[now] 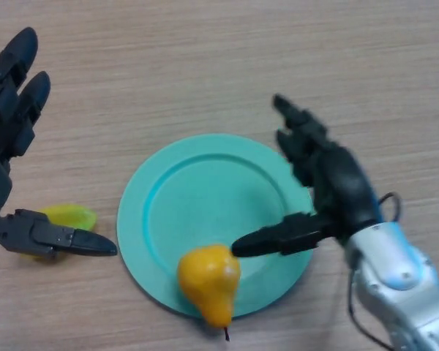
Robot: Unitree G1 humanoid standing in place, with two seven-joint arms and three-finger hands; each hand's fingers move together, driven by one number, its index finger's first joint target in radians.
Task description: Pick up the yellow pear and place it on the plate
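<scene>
The right hand (329, 183) is spread open over the teal plate (205, 183), nothing held, thumb tip beside the yellow pear (208, 281) on the near rim. The pear is best nudged inward. The left hand (11, 146) is open above the bench (205, 58).

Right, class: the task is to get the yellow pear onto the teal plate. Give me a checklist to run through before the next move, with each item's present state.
1. Yellow pear rests on the round teal plate: ok, though it overhangs the near rim.
2. Right hand released: ok, fingers straight, thumb tip beside the pear.
3. Left hand away from plate: ok, open.
4. Pear stable: cannot tell.
5. Yellow-green object under the left hand, off the plate: ok.
</scene>
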